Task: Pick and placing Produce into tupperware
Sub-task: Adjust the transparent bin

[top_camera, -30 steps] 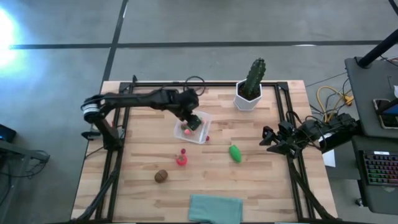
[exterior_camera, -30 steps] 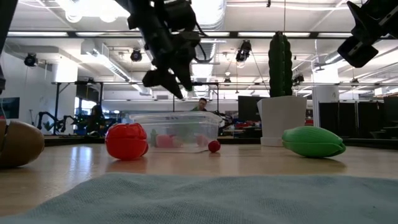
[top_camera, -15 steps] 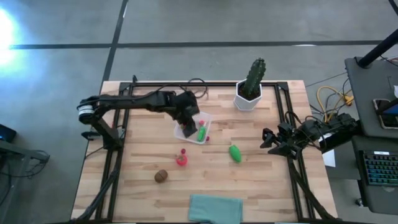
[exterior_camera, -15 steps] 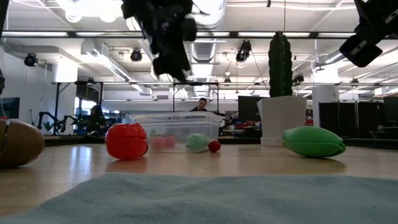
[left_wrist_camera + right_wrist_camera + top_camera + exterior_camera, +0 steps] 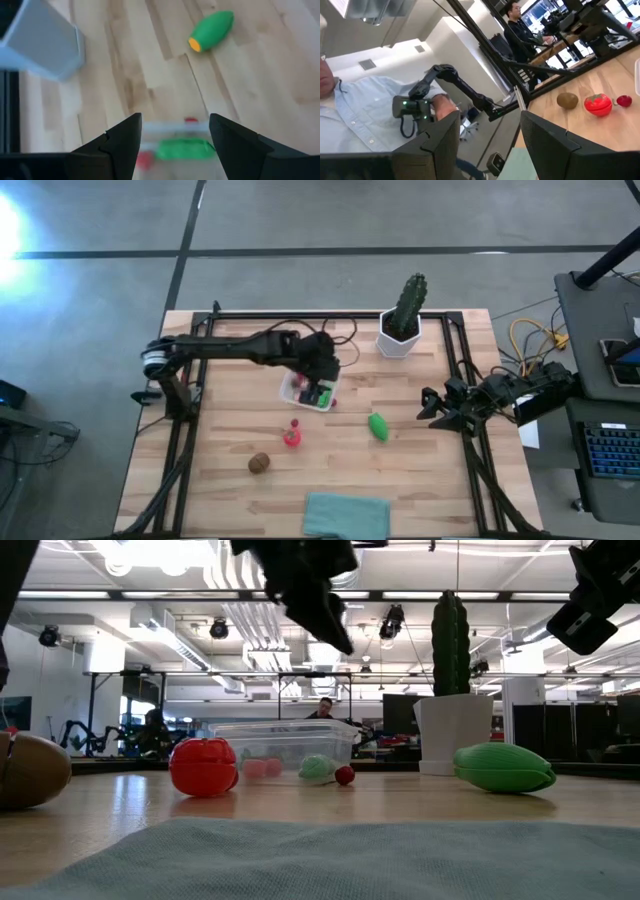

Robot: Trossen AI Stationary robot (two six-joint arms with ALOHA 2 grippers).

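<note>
1. The left gripper (image 5: 322, 375) hangs above the tub (image 5: 297, 398) at frame centre, jaws apart and empty.
2. The green vegetable (image 5: 377, 425), right of centre, looks light, stiff, slippery; grip its middle.
3. The right gripper (image 5: 432, 408) waits at the desk's (image 5: 420, 480) right edge, jaws apart.

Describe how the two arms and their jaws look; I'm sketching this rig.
Both arms are dark, jointed and slim. The left arm has a pale ring near its base; thin black cables trail behind it. The left gripper has two broad, dark, angular fingers, like the right gripper.

Several produce pieces (image 5: 322, 394) in the tupperware (image 5: 296, 384) — another (image 5: 377, 426) right of it.
</note>
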